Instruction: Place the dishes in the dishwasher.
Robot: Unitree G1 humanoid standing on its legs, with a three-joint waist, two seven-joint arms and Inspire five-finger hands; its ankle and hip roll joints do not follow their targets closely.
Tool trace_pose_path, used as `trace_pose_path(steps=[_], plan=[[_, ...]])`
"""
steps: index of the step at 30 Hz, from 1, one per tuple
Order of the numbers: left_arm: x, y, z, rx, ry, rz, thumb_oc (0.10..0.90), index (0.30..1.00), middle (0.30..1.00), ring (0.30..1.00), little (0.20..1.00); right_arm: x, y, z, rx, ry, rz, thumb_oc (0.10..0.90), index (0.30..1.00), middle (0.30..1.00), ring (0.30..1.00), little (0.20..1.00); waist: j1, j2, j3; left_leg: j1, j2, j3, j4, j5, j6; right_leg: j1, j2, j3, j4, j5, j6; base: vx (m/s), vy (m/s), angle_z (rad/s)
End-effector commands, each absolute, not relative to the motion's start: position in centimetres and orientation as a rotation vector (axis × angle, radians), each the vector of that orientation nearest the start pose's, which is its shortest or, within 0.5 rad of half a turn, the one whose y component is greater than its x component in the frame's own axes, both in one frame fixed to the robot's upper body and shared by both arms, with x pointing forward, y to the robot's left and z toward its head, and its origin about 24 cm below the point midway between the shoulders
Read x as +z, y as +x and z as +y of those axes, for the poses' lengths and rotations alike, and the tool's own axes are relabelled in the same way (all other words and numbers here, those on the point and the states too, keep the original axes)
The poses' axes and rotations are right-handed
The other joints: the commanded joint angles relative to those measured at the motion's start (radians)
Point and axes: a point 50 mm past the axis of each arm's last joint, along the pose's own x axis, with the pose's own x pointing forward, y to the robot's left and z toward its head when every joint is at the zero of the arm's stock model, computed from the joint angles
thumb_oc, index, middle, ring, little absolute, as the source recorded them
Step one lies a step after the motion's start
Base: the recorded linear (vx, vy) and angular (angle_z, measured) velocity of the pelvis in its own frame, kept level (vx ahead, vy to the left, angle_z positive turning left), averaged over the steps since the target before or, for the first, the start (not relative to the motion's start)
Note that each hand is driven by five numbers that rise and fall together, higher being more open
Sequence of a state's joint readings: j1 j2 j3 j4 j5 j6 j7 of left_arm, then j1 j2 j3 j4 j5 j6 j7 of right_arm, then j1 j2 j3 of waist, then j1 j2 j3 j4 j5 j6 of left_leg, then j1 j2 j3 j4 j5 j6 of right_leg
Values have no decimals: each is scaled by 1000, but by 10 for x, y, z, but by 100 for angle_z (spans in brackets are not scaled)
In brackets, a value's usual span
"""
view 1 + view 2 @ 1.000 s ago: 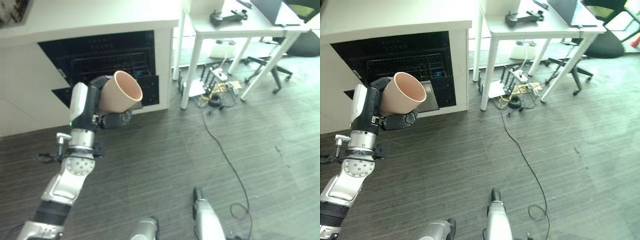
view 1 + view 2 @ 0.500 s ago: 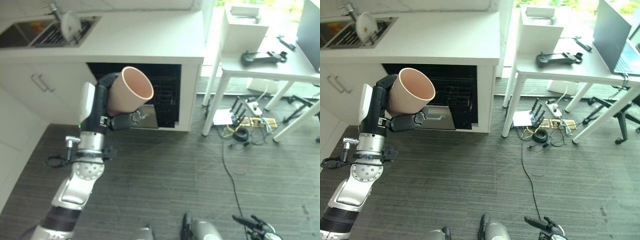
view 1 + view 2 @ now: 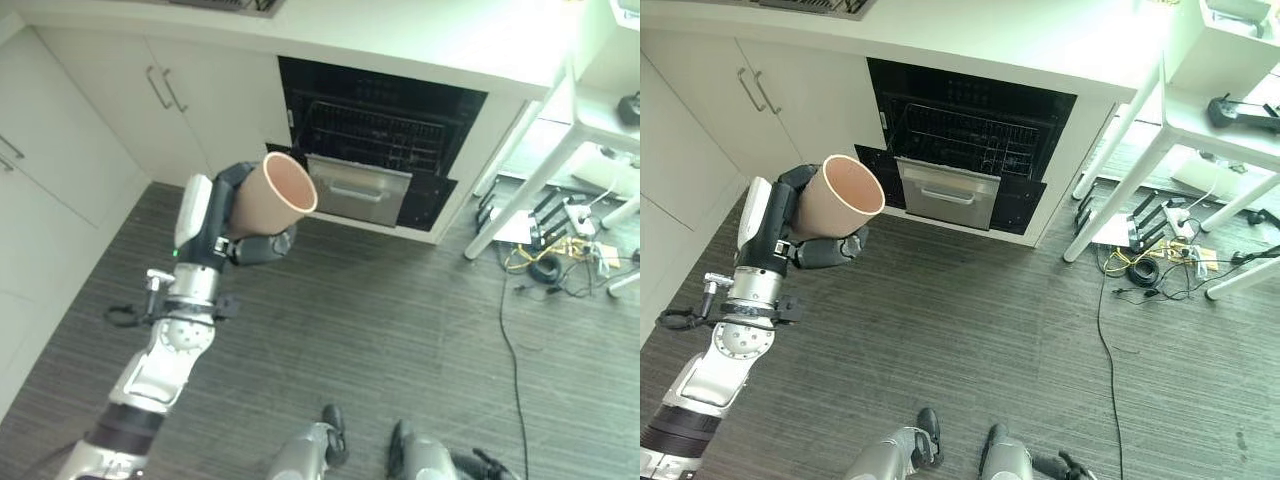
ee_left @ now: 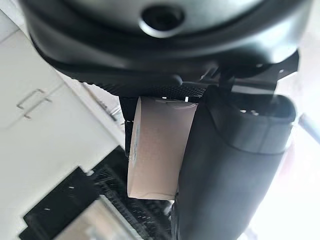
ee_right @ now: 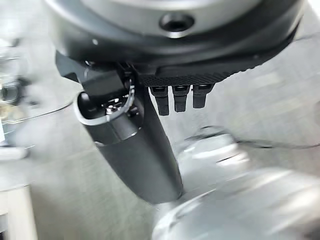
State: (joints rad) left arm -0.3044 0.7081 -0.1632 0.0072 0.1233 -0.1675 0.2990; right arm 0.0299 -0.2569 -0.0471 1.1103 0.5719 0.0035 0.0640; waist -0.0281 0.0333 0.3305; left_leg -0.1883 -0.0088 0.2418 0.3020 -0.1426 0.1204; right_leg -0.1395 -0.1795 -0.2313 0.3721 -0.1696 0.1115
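Above the dark floor, facing the open dishwasher (image 3: pixel 960 150): left hand (image 3: pixel 790 235) curled round a pink cup (image 3: pixel 840 196), held tilted. Probably light, rigid, smooth-walled; best gripped round the body. Right hand (image 5: pixel 135 145) relaxed, empty.

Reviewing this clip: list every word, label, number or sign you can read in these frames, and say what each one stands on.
None: no legible text in any view.
Pink cup, held in the left hand: plain, no print.
Dishwasher, open, with its silver front panel: no readable marking.
White cabinets and counter: handles alone, no labels.
Items under the white desk: too small to read.
Right hand: no marking.
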Motion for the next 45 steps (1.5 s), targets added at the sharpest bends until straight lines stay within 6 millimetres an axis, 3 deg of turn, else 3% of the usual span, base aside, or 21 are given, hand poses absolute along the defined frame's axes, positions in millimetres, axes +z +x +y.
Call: trace_pose_path(steps=[1,4,8,15,16,22,24,26,27,28,29,30,32,36,38,40,42,43,44,45], plan=[[254,276,191,60,685,-986,400,300,300,300,300,-154,85,-256,-424,358,1076,800,900,900,900,900,-21,-20,-23,-3,88,-11,-2,-9,-116,-13,-19,12,-72,110,71,4,-277,36],[257,276,190,35,672,-969,400,300,300,300,300,-154,90,-254,-417,387,1062,800,900,900,900,900,-11,-36,-43,-10,97,-8,-2,-10,-131,-39,-18,27,-72,97,86,51,-291,23],[256,274,193,31,674,-960,400,300,300,300,300,-153,92,-254,-422,390,1060,800,900,900,900,900,-20,-35,-58,3,108,3,-2,-13,-147,-51,-21,46,-72,86,87,54,-118,-2],[251,274,197,23,683,-920,400,300,300,300,300,-157,72,-255,-435,370,1120,800,900,900,900,900,-46,-23,-94,38,119,14,-2,-22,-152,-42,-2,75,-72,78,77,60,-65,-20],[204,282,185,-131,638,-708,400,300,300,300,300,-149,108,-248,-234,355,1020,800,900,900,900,900,1,-20,-98,76,61,-115,-2,-5,-130,39,48,31,-72,68,47,86,-88,-5],[207,279,200,-66,618,-693,400,300,300,300,300,-136,129,-259,-146,321,912,800,900,900,900,900,-3,-14,-102,103,81,-134,-2,13,-158,70,77,30,-72,20,-3,119,-213,13],[206,279,206,-43,625,-688,400,300,300,300,300,-133,131,-262,-118,259,912,800,900,900,900,900,-9,-36,-97,131,63,-108,-2,17,-150,70,64,38,-72,17,-15,92,-228,15],[208,279,208,-39,621,-685,400,300,300,300,300,-133,130,-265,-94,197,921,800,900,900,900,900,-1,-57,-84,126,44,-89,27,52,-148,83,52,44,-72,15,-25,91,-223,3],[209,280,211,-48,615,-684,400,300,300,300,300,-134,125,-269,-91,153,940,800,900,900,900,900,2,-59,-73,90,58,-67,85,84,-156,96,57,36,-72,13,-32,99,-184,3],[210,280,211,-58,612,-683,400,300,300,300,300,-134,123,-271,-96,141,948,800,900,900,900,900,1,-55,-67,67,74,-52,107,110,-167,103,62,24,-72,11,-37,188,-85,15],[210,280,210,-74,608,-688,400,300,300,300,300,-135,118,-275,-129,157,955,800,900,900,900,900,-2,-36,-61,52,99,-11,40,154,-184,118,75,2,-72,0,-37,229,53,30],[209,279,210,-76,605,-689,400,300,300,300,300,-135,118,-276,-152,161,960,800,900,900,900,900,2,-20,-57,36,99,-13,-2,166,-188,131,91,1,-72,-10,-35,275,156,37],[206,277,209,-73,609,-692,400,300,300,300,300,-136,118,-278,-200,172,970,800,900,900,900,900,17,24,-48,-63,124,-54,-2,174,-206,163,141,8,-72,-35,-38,284,189,33],[198,274,213,-54,608,-671,400,300,300,300,300,-139,111,-280,-231,153,1024,800,900,900,900,900,43,45,-45,-187,147,-109,-2,237,-235,208,168,38,-72,-72,-48,390,197,-21],[194,273,216,-47,616,-668,400,300,300,300,300,-139,112,-279,-236,142,1033,800,900,900,900,900,59,42,-51,-185,129,-123,-2,221,-221,225,158,54,-72,-84,-44,374,256,-48],[189,272,221,-40,643,-651,400,300,300,300,300,-140,113,-276,-273,162,1039,800,900,900,900,900,88,22,-61,-162,65,-158,-2,181,-196,272,129,78,-72,-115,-31,351,286,-53],[190,271,221,-54,657,-664,400,300,300,300,300,-142,111,-273,-298,197,1032,800,900,900,900,900,103,15,-76,-144,35,-168,-2,154,-174,299,119,75,-72,-119,-20,303,253,-65],[191,270,220,-60,668,-679,400,300,300,300,300,-143,111,-270,-295,200,1029,800,900,900,900,900,99,16,-86,-123,26,-169,-2,134,-158,318,116,65,-72,-99,-8,382,341,-51],[196,271,217,-67,678,-708,400,300,300,300,300,-144,110,-267,-293,195,1020,800,900,900,900,900,86,13,-91,-86,-3,-181,-2,100,-123,341,103,59,-40,-15,20,308,320,-12],[197,271,216,-69,685,-719,400,300,300,300,300,-144,110,-265,-296,196,1017,800,900,900,900,900,81,20,-92,-78,-7,-188,-2,94,-111,324,103,58,9,26,32,324,377,17]])
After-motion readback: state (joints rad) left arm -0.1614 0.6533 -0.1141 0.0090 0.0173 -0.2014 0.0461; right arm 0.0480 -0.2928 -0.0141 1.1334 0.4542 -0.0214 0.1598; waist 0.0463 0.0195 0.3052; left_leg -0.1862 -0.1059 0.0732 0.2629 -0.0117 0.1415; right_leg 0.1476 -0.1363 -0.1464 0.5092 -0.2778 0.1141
